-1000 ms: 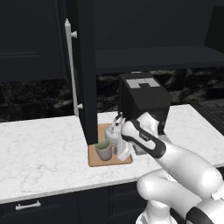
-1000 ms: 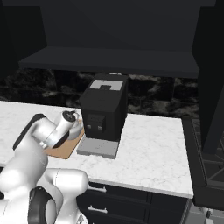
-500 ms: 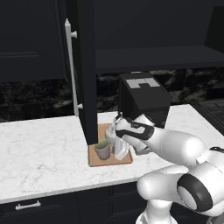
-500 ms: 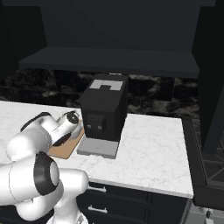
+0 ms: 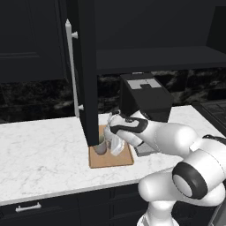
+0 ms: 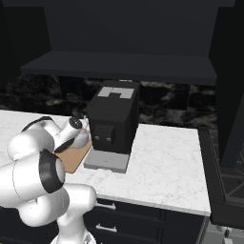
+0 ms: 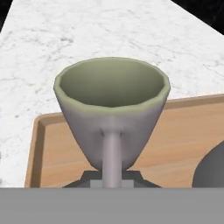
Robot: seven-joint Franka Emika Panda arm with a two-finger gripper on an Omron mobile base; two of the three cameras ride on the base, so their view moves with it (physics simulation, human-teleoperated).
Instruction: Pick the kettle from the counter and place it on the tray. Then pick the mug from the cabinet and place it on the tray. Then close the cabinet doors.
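The pale grey-green mug [image 7: 112, 109] fills the hand view, its side handle pointing at me and running down between my fingertips. My gripper [image 7: 112, 178] is shut on that handle. Under the mug lies the light-brown wooden tray [image 7: 183, 131], and I cannot tell whether the mug's foot touches it. From the left base view the mug [image 5: 101, 145] is at the tray's [image 5: 110, 158] front left, with the white kettle [image 5: 117, 145] just right of it on the tray and my gripper [image 5: 108, 134] above. The kettle's dark curve [image 7: 214, 170] shows at lower right.
The open cabinet door [image 5: 87, 88] with its silver bar handle [image 5: 70, 66] hangs right over the tray's left end. A black coffee machine [image 5: 148, 99] stands right of the tray. The cabinet shelf [image 5: 154, 59] is above. White marble counter [image 5: 39, 150] stretches to the left.
My elbow and forearm have swung up. The hand has moved left from beside the kettle to the mug, and the grip has closed on its handle.
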